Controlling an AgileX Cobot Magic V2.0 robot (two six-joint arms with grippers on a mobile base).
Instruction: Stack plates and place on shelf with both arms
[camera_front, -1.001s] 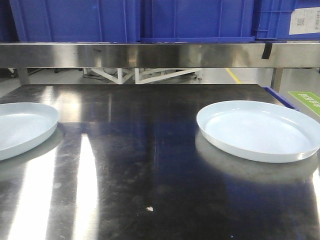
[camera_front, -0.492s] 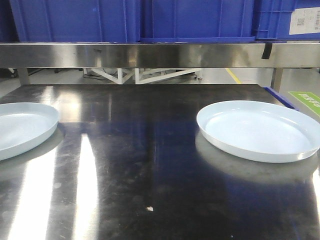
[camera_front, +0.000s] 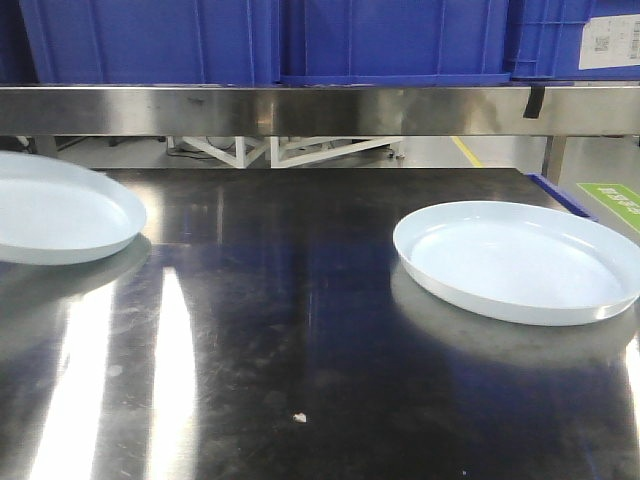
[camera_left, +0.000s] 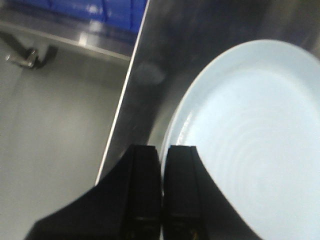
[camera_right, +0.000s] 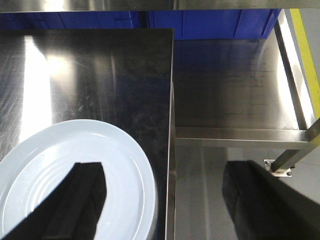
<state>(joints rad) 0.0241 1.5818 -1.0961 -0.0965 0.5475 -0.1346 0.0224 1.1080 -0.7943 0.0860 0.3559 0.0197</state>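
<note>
Left wrist view: left gripper (camera_left: 161, 150) jaws narrow, pinching left plate (camera_left: 250, 135) rim. Right gripper (camera_right: 167, 170) jaws wide over right plate (camera_right: 50, 165). Stacking step, by my read; next, level carry onto right plate.

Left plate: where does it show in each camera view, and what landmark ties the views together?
Front-facing: left plate at the left edge, partly cut off.
Left wrist: the plate fills the right side, rim at the left hand.
Right wrist: not in it.
Shared landmark: the blue crates.
</note>
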